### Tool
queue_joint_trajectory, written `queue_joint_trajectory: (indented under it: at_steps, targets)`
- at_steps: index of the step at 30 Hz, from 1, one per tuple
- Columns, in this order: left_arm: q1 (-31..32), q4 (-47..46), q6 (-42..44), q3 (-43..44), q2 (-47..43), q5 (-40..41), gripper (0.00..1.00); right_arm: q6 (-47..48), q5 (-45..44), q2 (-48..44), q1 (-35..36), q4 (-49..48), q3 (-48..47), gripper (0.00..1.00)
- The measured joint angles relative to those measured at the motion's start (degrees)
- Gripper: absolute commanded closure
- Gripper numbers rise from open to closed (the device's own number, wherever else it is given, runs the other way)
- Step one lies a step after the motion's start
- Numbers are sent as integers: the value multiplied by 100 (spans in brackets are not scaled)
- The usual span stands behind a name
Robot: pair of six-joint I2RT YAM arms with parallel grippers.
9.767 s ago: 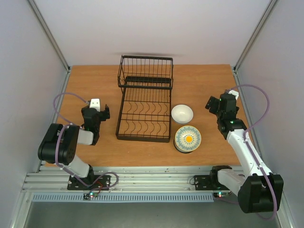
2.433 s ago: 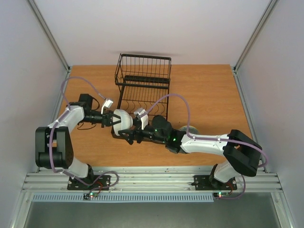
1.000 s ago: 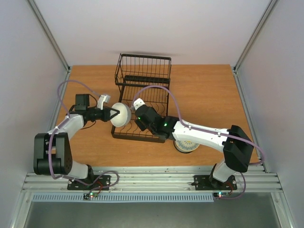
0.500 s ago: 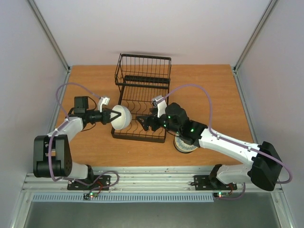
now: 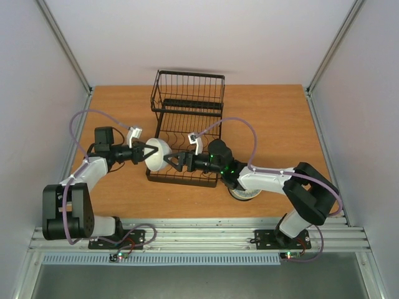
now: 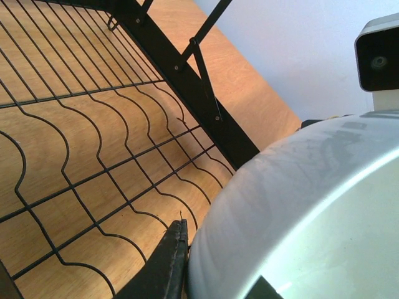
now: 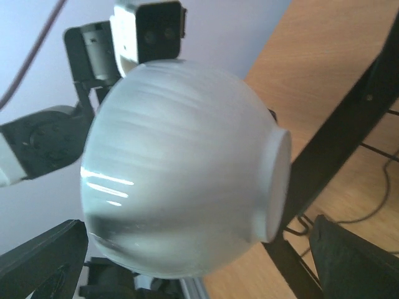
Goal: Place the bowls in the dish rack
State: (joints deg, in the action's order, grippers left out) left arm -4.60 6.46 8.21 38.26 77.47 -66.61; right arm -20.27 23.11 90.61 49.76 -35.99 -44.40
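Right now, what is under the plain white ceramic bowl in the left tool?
Below the plain white ceramic bowl sit the black wire dish rack's near-left corner and the wooden table; the bowl itself covers whatever lies directly beneath.

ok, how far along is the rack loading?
Nothing loaded yet: the dish rack holds no bowls. In hand: left gripper grips the white bowl at the rack's near-left corner, right gripper open, pointed at it. Left: that bowl, plus the patterned bowl on the table.

Plain wht bowl (image 5: 158, 154), blk wire rack (image 5: 187, 104), orange-brn wood-grain table (image 5: 274, 118).
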Motion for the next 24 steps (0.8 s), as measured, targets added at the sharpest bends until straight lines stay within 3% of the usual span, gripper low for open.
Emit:
queue_joint_trajectory:
  at_steps: [13,16,20,24]
  targets:
    - [-4,118,188,4,24,-164,100,-337,455,431,0,-863,-173,5]
    - [-4,153,249,9,24,-212,99,-391,522,557,0,-866,-234,22]
    - [-17,249,319,20,39,7,100,-407,498,610,-11,-817,-251,55]
    - [-20,319,374,26,101,31,99,-415,514,651,-22,-807,-256,80]
